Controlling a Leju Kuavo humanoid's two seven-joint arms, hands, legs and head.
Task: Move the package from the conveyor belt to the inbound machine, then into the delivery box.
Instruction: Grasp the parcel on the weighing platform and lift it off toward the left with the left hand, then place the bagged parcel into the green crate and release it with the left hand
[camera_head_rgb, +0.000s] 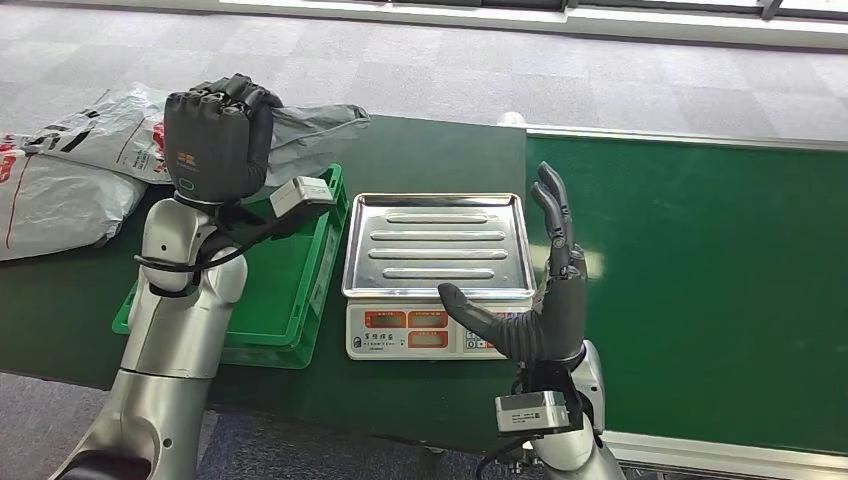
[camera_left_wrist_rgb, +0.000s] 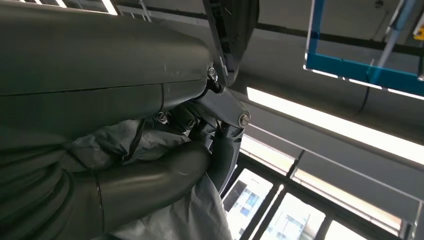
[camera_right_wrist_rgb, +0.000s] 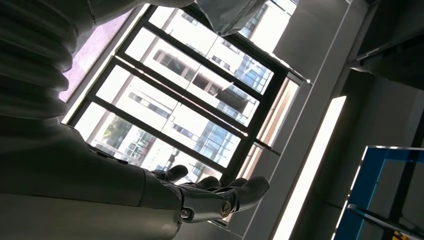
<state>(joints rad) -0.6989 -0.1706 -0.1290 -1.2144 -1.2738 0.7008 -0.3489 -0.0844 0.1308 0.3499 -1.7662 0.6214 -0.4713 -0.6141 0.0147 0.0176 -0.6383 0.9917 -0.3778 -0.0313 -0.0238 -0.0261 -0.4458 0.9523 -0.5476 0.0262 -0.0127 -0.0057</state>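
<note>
One grey package (camera_head_rgb: 300, 135) is gripped in the raised left robot hand (camera_head_rgb: 215, 140) above the green delivery box (camera_head_rgb: 290, 290) near the tabletop's left edge. The scale's tray (camera_head_rgb: 437, 243) sits bare, so the weighing looks done and only the drop remains; the right robot hand (camera_head_rgb: 540, 290) is spread wide, holding nothing.

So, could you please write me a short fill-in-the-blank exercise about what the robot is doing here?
1. The left hand holds a grey ____ above the green crate.
2. The right hand is ____, holding nothing.
3. The steel tray of the scale is ____.
4. The scale stands between the crate and the green ____.

Missing words: package; open; empty; conveyor belt
</note>
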